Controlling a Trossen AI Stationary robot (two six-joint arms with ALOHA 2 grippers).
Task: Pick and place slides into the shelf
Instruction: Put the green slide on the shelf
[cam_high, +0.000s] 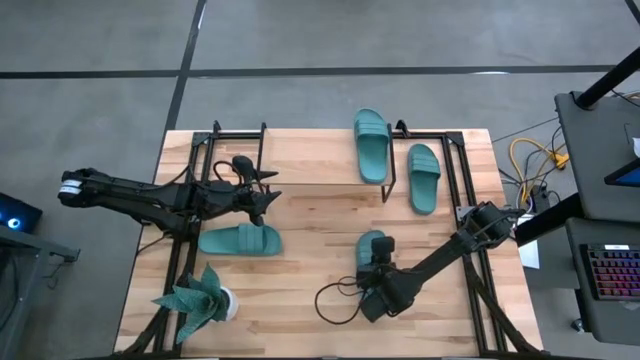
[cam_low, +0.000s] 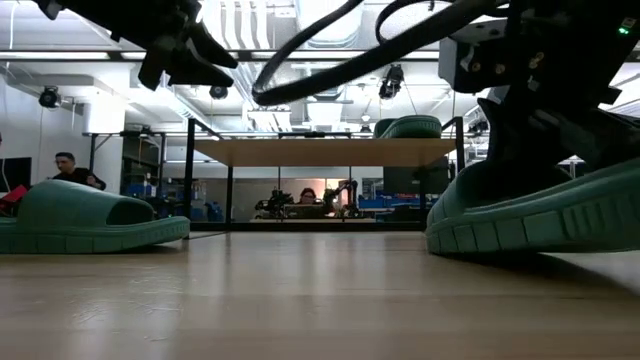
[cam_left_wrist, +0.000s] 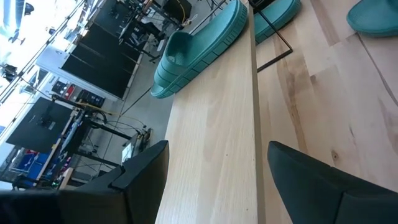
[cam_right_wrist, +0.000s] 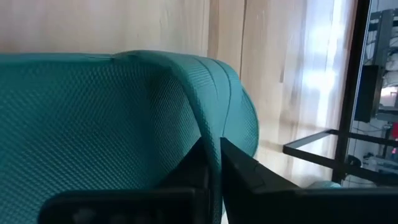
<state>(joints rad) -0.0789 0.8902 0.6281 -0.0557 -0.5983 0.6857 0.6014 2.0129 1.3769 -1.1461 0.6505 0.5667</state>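
Note:
Four teal slides show. One slide (cam_high: 371, 146) lies on the shelf (cam_high: 310, 160), a light-wood board on black wire legs. A second slide (cam_high: 424, 178) lies on its sole beside the shelf's right end. A third slide (cam_high: 240, 240) lies flat on the table, left of centre, and also shows in the low view (cam_low: 90, 218). My right gripper (cam_high: 373, 258) is shut on the fourth slide (cam_high: 370, 241) at the table's near middle. My left gripper (cam_high: 267, 190) hovers open over the shelf board (cam_left_wrist: 217, 124), above and beyond the third slide. My right gripper (cam_right_wrist: 214, 165) pinches a thin upright wall of the slide's strap (cam_right_wrist: 214, 140) between its two fingers (cam_right_wrist: 249, 174). It comes from above, slanting down from the table's near right. The slide (cam_low: 530, 215) has its sole low on the table; whether it is lifted clear cannot be told.
A spiky green plant in a white pot (cam_high: 200, 302) stands at the table's near left corner. A black cable (cam_high: 335, 300) loops in the air above the table by my right arm. Black frame rails (cam_high: 470, 230) run along both table sides. People sit in the room beyond (cam_low: 70, 170).

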